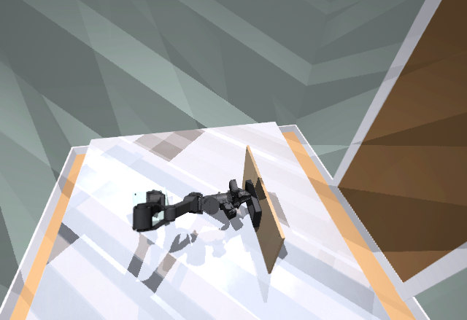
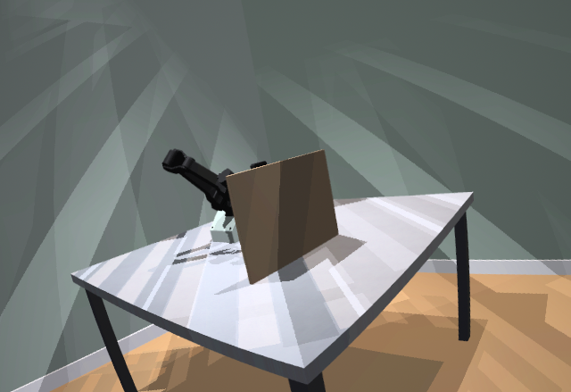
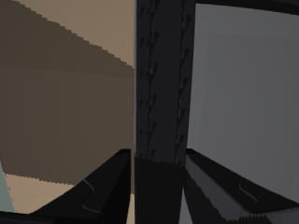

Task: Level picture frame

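Note:
The picture frame (image 1: 257,216) (image 3: 164,84) has a dark border and a grey picture. It hangs on the near face of an upright tan board, seen nearly edge-on in the top view. My gripper (image 1: 249,200) (image 3: 156,158) is at the frame, its fingers on either side of one dark border bar. The fingers are slightly open, with a thin gap between the left finger and the bar in the wrist view. The screw and the notched strip are hidden. I cannot tell from these views whether the frame is level.
The tan board (image 1: 273,241) (image 2: 294,221) (image 3: 61,107) stands upright over the pale table (image 1: 211,290) (image 2: 415,221) and hides the frame in the exterior view. The arm's pale base (image 2: 223,233) is behind it. Patchy shadows cross the table and walls.

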You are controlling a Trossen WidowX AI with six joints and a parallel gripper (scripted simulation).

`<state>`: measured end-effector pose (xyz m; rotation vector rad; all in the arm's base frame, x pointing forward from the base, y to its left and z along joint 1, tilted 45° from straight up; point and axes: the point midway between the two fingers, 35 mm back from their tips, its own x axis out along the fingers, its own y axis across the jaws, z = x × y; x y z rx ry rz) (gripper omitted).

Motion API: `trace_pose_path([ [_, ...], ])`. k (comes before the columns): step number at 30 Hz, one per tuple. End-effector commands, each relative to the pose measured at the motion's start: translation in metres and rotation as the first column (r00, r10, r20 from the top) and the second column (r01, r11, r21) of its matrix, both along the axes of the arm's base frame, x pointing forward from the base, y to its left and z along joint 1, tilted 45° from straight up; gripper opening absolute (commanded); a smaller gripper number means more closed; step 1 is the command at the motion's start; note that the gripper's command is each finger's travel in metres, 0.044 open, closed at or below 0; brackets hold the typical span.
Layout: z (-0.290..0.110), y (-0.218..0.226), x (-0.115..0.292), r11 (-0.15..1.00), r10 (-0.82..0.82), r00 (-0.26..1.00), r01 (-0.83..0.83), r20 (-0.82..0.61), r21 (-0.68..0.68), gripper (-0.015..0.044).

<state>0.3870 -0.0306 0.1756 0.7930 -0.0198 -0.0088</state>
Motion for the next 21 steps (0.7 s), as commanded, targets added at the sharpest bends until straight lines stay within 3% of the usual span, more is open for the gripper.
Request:
trace_pose_path([
  [1,0.0,0.0,0.0,1.0,0.0,1.0,0.0,0.0,-0.004,0.021],
  [3,0.0,0.0,0.0,1.0,0.0,1.0,0.0,0.0,-0.004,0.026],
  [8,0.001,-0.001,-0.006,1.0,0.0,1.0,0.0,0.0,-0.013,0.026],
  [21,-0.005,-0.002,-0.1,0.986,-0.001,1.0,0.0,-0.005,-0.169,0.026],
])
